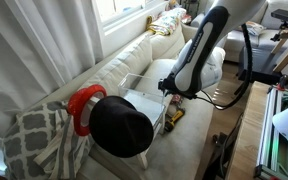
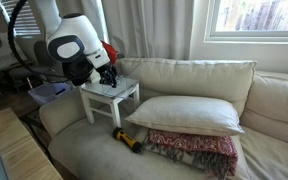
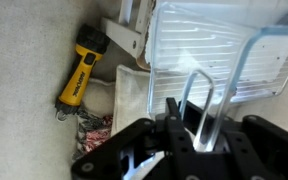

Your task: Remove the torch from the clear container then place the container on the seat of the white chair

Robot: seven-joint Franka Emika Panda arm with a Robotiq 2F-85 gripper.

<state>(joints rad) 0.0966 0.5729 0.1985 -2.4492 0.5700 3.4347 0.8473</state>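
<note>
The yellow and black torch [image 3: 79, 70] lies on the seat of the white sofa [image 3: 19, 110], outside the container. It also shows in both exterior views [image 2: 129, 141] [image 1: 172, 116]. The clear container [image 3: 209, 45] is at a small white stool [image 2: 112, 95] that stands on the sofa seat [image 2: 84, 150]. Only its faint edges show in an exterior view [image 1: 144, 82]. My gripper [image 3: 206, 110] is closed round the container's near rim and its clear handle loop. It hangs over the stool in both exterior views [image 2: 106, 78] [image 1: 169, 90].
A white pillow [image 2: 194, 112] lies on a red patterned blanket [image 2: 196, 152] on the seat beside the torch. A black round object [image 1: 119, 125], a red ring [image 1: 84, 108] and a grey patterned throw [image 1: 39, 140] sit at one end. A wooden table [image 2: 14, 150] stands in front.
</note>
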